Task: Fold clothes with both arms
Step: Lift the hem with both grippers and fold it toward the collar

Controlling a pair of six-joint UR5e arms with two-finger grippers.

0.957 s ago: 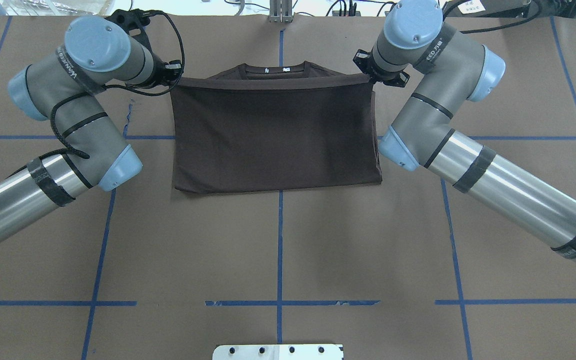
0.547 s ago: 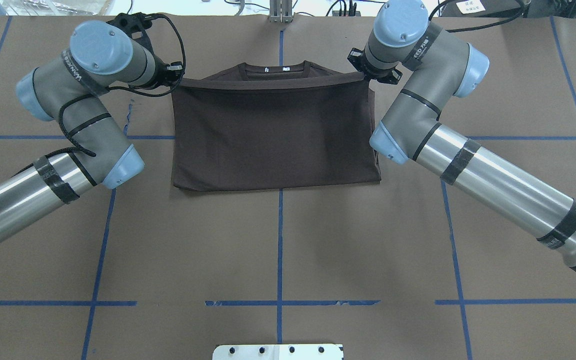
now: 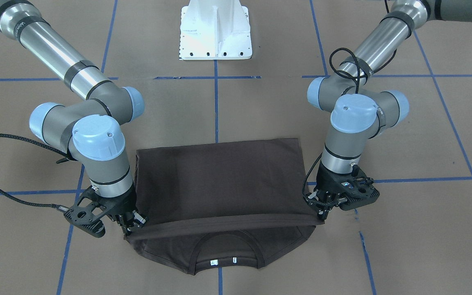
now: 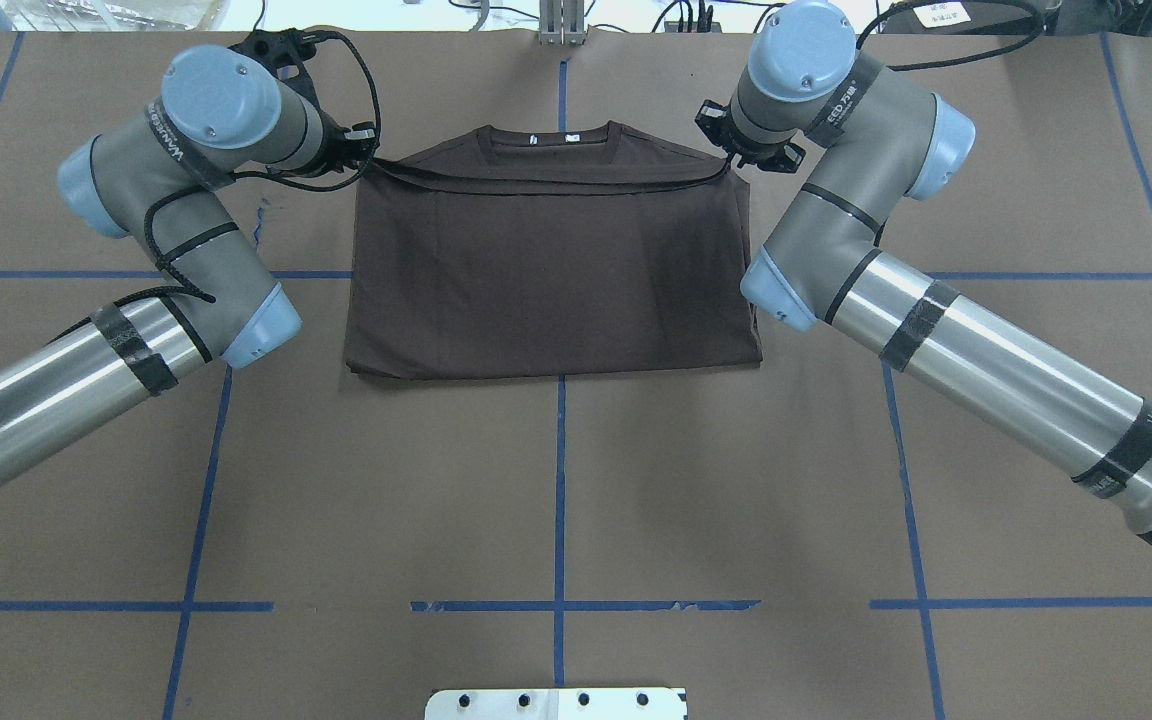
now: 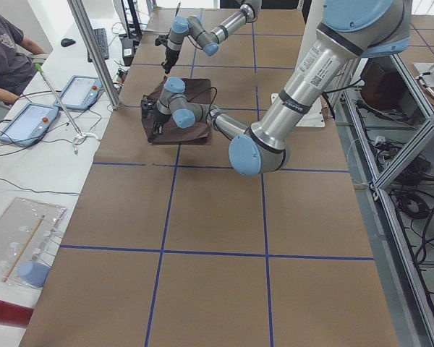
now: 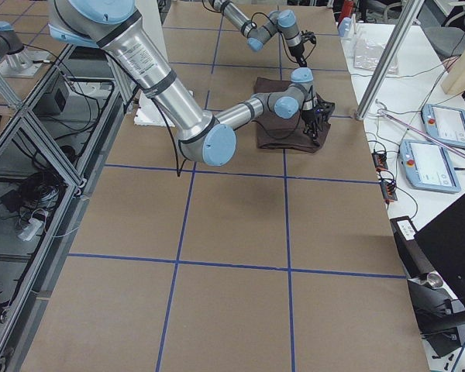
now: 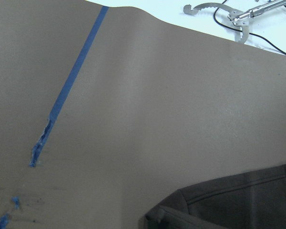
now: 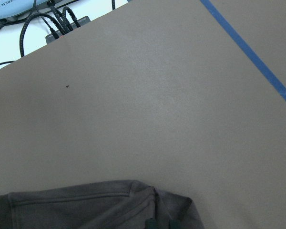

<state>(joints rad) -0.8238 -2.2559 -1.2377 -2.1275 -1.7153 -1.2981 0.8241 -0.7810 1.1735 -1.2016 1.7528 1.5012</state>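
Brown paper surface, blue-taped, open nearside; toward far edge, black left fingers and right fingers clamped on dark brown-grey T-shirt.

Silver arms (light blue caps)

Brown table, blue tape lines; folded dark T-shirt lies on it.

Left tool and right tool pinch hem of folded T-shirt.
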